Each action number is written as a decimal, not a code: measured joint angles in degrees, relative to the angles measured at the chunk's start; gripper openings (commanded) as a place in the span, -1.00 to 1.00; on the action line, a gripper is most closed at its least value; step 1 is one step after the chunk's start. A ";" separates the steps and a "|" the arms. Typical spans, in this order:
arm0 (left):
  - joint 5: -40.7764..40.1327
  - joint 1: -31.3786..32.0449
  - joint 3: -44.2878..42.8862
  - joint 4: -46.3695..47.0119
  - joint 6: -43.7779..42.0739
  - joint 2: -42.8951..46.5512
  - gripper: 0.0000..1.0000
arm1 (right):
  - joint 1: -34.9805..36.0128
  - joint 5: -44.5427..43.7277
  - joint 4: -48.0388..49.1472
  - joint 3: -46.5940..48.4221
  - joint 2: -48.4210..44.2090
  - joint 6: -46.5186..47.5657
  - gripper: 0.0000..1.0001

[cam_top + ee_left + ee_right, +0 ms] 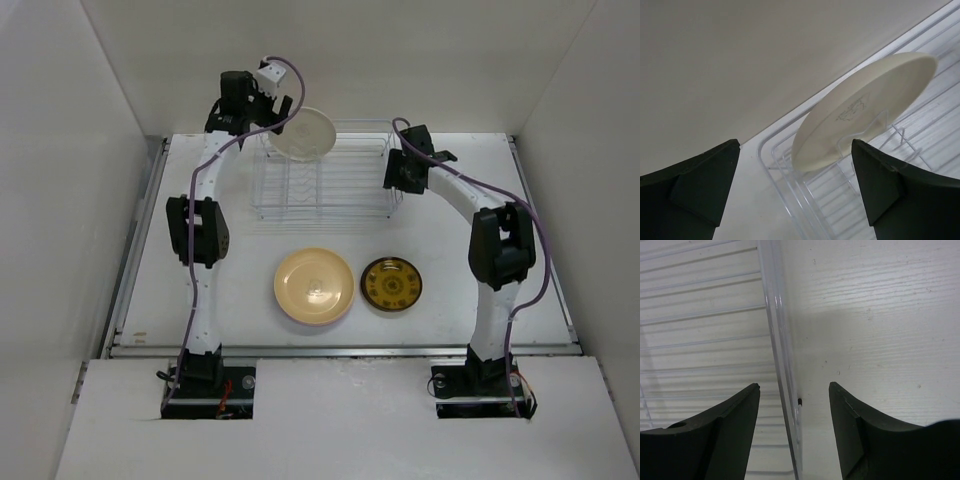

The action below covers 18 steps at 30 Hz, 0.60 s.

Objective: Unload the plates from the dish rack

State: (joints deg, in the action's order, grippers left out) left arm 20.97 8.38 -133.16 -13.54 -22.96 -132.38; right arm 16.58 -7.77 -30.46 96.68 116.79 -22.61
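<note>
A cream plate (303,132) leans tilted among the prongs at the back left of the dish rack (340,195). My left gripper (283,110) hovers just behind and left of it. In the left wrist view this gripper (795,185) is wide open, with the cream plate (865,107) beyond its tips and nothing between its fingers. A yellow plate (314,285) and a brown-gold patterned plate (391,284) lie flat on the table in front of the rack. My right gripper (397,180) is at the rack's right side; its open jaws (794,390) straddle the rim wire (782,355) without touching it.
White walls enclose the table on the left, back and right; the back wall is close behind the left gripper. The table's front edge (340,350) runs just beyond the two plates. Bare tabletop (880,315) lies to the right of the rack.
</note>
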 measured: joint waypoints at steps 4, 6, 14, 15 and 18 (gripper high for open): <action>1.22 -0.74 -0.22 4.96 1.05 -5.51 0.70 | 0.00 -0.39 -0.20 1.36 0.55 0.70 0.27; 1.44 -0.98 -0.22 7.10 2.12 -7.63 0.62 | 0.00 -0.46 -0.33 2.19 0.81 1.05 0.27; 7.98 -1.73 -0.22 13.25 7.67 -10.62 -0.35 | 0.00 -1.31 -1.46 2.91 0.90 2.32 0.27; 8.98 -1.86 -0.22 13.81 8.33 -10.62 -0.41 | 0.00 -1.53 -1.75 2.89 0.90 2.36 0.27; 10.58 -2.49 -0.07 15.58 9.55 -10.62 -0.78 | 0.00 -2.23 -2.51 2.82 0.90 2.54 0.27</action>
State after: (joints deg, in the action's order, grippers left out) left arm 31.55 5.89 -133.23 2.04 -13.41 -143.00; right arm 16.58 -10.00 -32.97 99.50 117.69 -20.08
